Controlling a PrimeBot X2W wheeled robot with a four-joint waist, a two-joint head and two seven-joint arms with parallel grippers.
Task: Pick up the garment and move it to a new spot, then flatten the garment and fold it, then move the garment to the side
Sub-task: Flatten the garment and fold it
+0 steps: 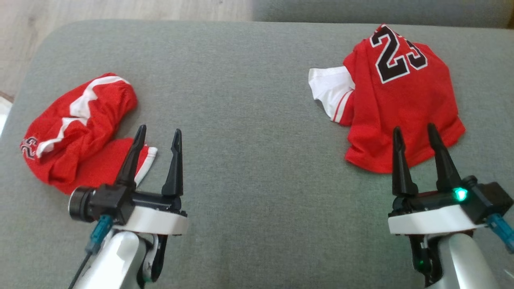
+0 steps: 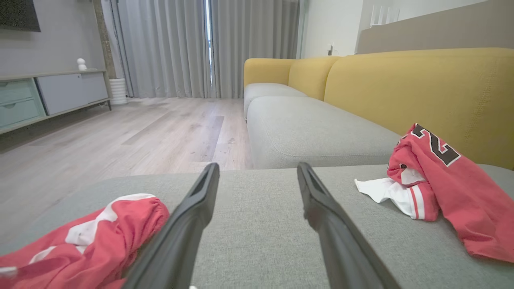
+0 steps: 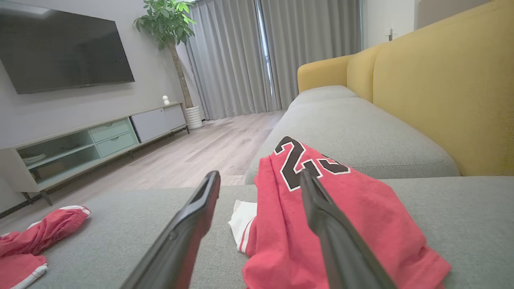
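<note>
Grey sofa cushion carries our red jersey, crumpled at two o'clock, and red shorts at nine o'clock. Our right gripper is over the jersey's near hem, fingers apart. Our left gripper, also apart, is just beside the shorts. We risk pinching a single layer and lifting the jersey bunched. The cabinet shelves hold items we cannot identify.

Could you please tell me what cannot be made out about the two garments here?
Head view: the emblem on the shorts is too small and crumpled to read.
Head view: the jersey covers most of the white cloth; separate piece or not, unclear.
Left wrist view: the bottom edge cuts off the shorts.
</note>
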